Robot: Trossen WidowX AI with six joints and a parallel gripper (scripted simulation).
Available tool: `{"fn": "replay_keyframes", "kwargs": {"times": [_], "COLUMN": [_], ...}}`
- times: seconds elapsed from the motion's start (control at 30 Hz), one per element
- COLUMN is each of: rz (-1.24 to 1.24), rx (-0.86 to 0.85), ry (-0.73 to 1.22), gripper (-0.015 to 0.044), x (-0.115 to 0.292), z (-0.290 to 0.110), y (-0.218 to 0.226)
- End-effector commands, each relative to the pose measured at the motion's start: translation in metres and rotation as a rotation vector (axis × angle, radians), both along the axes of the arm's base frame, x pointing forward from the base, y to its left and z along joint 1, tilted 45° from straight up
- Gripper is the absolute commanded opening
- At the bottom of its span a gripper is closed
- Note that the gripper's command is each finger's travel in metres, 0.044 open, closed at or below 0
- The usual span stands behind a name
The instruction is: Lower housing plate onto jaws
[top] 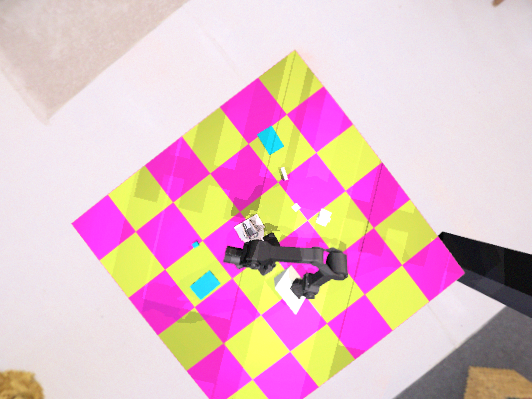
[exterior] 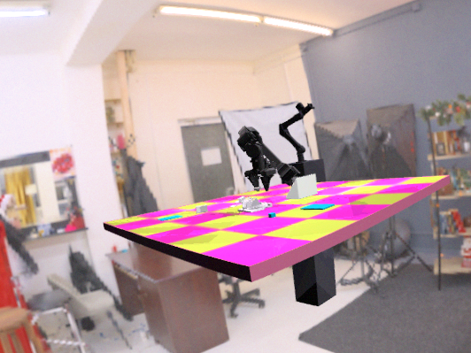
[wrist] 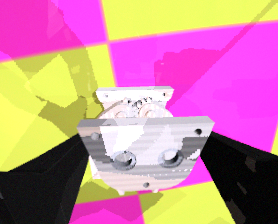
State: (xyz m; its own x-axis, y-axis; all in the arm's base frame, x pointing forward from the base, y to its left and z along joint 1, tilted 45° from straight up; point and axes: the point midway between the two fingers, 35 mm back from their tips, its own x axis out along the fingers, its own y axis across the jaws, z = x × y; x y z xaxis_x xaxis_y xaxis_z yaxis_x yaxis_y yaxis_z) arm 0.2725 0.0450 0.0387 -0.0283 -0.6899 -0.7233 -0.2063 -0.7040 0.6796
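My gripper (exterior: 262, 188) (wrist: 143, 133) is shut on the housing plate (wrist: 146, 172), whose side edges lie between the two fingers in the wrist view. The plate is light grey, with two large round holes and small corner holes. It hangs above the table. The white base (top: 250, 228) (exterior: 252, 205) (wrist: 135, 92) with the two jaws lies below and partly behind it. Toothed parts and round bosses show past the plate's far edge in the wrist view. The plate hides the nearer part of the assembly, including most of the jaws. No contact between plate and stubs is visible.
Cyan rectangles (top: 270, 140) (top: 205, 285) and a small cyan cube (top: 195, 244) (exterior: 272, 215) lie on the checkered table. White pieces (top: 284, 174) (top: 296, 207) (top: 324, 217) lie beyond the base. A pale wedge (exterior: 304, 186) stands by the arm's base. Another black arm (exterior: 288, 128) stands behind.
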Motion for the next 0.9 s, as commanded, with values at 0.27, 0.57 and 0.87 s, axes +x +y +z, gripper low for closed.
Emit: {"fn": "replay_keyframes", "kwargs": {"times": [0.27, 0.57, 0.87], "rz": [0.003, 0.004, 0.004], "rx": [-0.006, -0.007, -0.008], "ry": [0.004, 0.005, 0.005], "gripper": [0.0351, 0.0351, 0.0351], "x": [0.0, -0.001, -0.002], "z": [-0.014, -0.024, -0.034], "y": [-0.015, -0.025, -0.036]}}
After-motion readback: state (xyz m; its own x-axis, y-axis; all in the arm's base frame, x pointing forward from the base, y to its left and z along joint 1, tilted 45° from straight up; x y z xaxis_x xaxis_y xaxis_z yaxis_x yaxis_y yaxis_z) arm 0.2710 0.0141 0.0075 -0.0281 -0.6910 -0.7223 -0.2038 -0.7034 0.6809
